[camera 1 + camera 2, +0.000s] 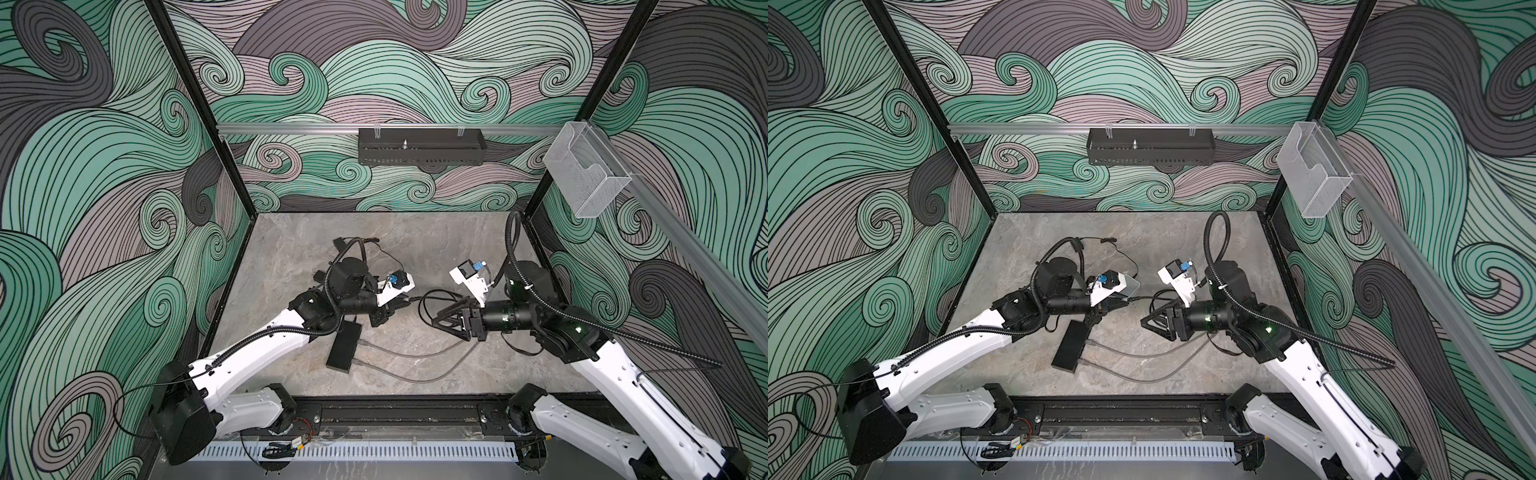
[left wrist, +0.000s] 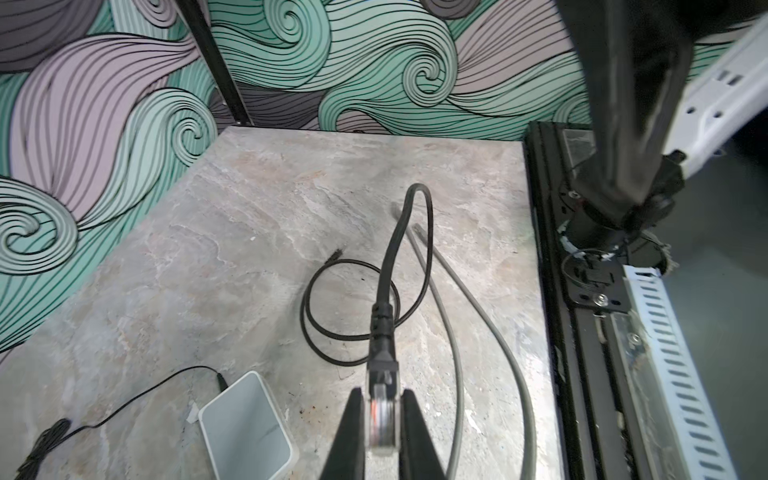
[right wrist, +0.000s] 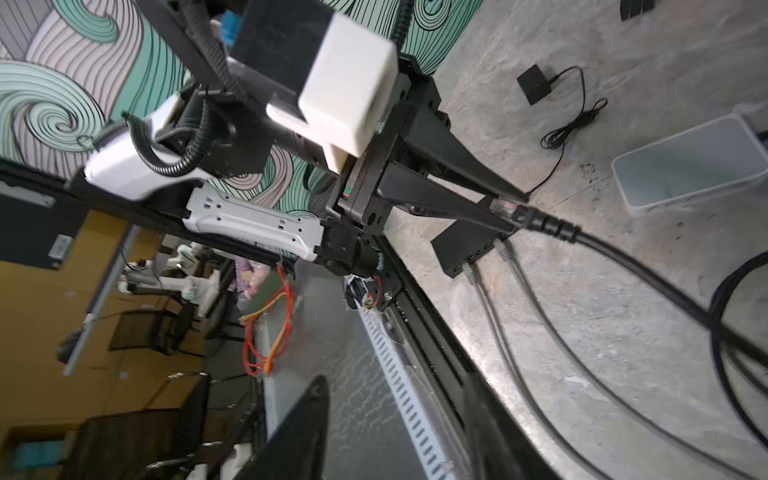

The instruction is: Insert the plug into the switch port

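Left wrist view shows the left hand (image 2: pixel 382 395) clamped on the plug (image 2: pixel 380 415), held above the tabletop (image 2: pixel 208 249). The right hand (image 1: pixel 435 322) looks parted and empty. The switch (image 1: pixel 343 347) lies near the front edge. The plug is gripped but still has to be lined up and inserted.

walls (image 1: pixel 374 62): teal-grey swirl pattern | floor (image 1: pixel 436 249): grey stone slab | beyond: possibly chairs (image 3: pixel 141 332), blurred

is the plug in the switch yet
No, the plug is pinched between the left fingers, clear of the switch.
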Available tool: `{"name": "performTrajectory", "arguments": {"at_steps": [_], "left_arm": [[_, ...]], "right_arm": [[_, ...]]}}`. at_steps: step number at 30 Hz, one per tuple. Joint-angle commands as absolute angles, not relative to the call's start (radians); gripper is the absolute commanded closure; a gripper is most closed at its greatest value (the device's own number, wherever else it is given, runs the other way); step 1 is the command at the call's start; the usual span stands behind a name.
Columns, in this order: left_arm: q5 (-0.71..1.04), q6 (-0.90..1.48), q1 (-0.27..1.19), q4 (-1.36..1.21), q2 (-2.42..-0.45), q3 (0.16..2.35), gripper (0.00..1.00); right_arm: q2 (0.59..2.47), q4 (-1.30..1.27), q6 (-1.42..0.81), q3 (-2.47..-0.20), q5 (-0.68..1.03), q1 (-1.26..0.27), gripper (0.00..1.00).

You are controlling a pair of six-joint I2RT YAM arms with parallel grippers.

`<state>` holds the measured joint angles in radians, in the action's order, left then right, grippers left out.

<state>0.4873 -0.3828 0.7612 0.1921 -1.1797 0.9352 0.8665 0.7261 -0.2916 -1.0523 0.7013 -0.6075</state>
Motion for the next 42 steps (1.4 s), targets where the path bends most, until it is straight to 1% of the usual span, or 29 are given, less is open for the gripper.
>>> {"name": "performTrajectory", "arguments": {"at_steps": [1,2,6,8,10,12,14,17,20,29,35,39,42], "left_arm": [[0.676,-0.471,0.757,0.256,-1.123,0.957,0.94],[0.708,-0.482,0.758,0.271,-1.117,0.961,0.95],[0.841,-0.502,0.757,0.323,-1.132,0.983,0.95],[0.939,-0.52,0.758,0.367,-1.162,1.014,0.95],[0.982,-0.522,0.761,0.394,-1.196,1.034,0.97],[0.984,-0.519,0.765,0.409,-1.212,1.046,0.97],[0.984,-0.509,0.767,0.39,-1.209,1.039,0.96],[0.97,-0.496,0.769,0.366,-1.201,1.025,0.96],[0.958,-0.497,0.77,0.375,-1.208,1.031,0.96],[0.932,-0.501,0.779,0.393,-1.22,1.037,0.98],[0.926,-0.52,0.792,0.422,-1.232,1.046,0.99],[0.918,-0.525,0.8,0.431,-1.233,1.049,1.0],[0.914,-0.526,0.803,0.434,-1.235,1.051,1.0]], "right_arm": [[0.845,0.818,0.011,-1.016,0.542,-0.61,0.59],[0.831,0.81,0.063,-1.014,0.513,-0.609,0.59],[0.824,0.853,0.209,-1.053,0.497,-0.62,0.54],[0.813,0.872,0.258,-1.071,0.469,-0.657,0.55],[0.785,0.869,0.286,-1.075,0.449,-0.692,0.51],[0.758,0.868,0.307,-1.075,0.451,-0.713,0.46],[0.76,0.877,0.311,-1.077,0.446,-0.724,0.45],[0.789,0.893,0.301,-1.084,0.45,-0.754,0.49],[0.799,0.875,0.283,-1.077,0.437,-0.806,0.5],[0.857,0.869,0.282,-1.099,0.277,-0.939,0.51],[0.893,0.875,0.304,-1.125,0.202,-0.978,0.54],[0.897,0.859,0.314,-1.138,0.196,-0.982,0.54],[0.928,0.877,0.321,-1.157,0.202,-0.982,0.59]]}}
